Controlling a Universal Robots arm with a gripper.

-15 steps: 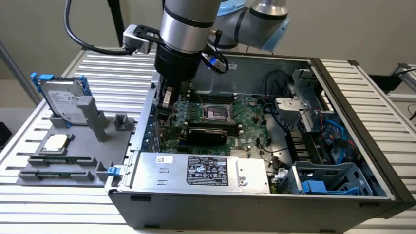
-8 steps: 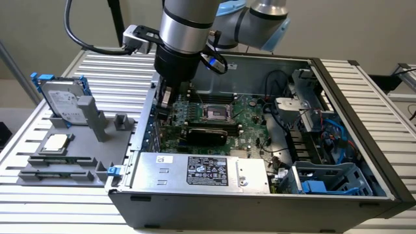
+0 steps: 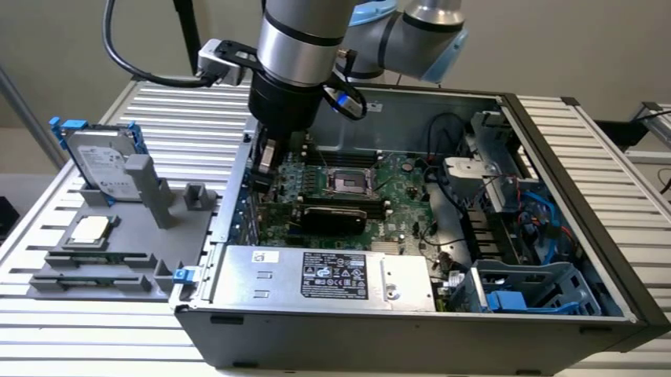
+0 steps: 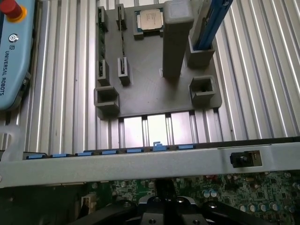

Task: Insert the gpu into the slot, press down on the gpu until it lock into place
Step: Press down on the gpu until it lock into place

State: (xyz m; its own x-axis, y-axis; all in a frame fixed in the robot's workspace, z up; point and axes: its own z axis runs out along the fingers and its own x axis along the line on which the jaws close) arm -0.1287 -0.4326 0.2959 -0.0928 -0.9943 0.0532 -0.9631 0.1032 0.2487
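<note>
Your gpu [image 3: 333, 217] stands on edge on the green motherboard [image 3: 404, 196] in the middle of the open case [image 3: 419, 326], just far of the silver power supply [image 3: 325, 276]. The grey parts tray [image 3: 232, 196] crowds the exterior view's left; cables [image 3: 451, 212] sit to the right. The arm drops steeply from above, wrist over the board's far left corner. The fingers [image 3: 264, 166] are clenched.
</note>
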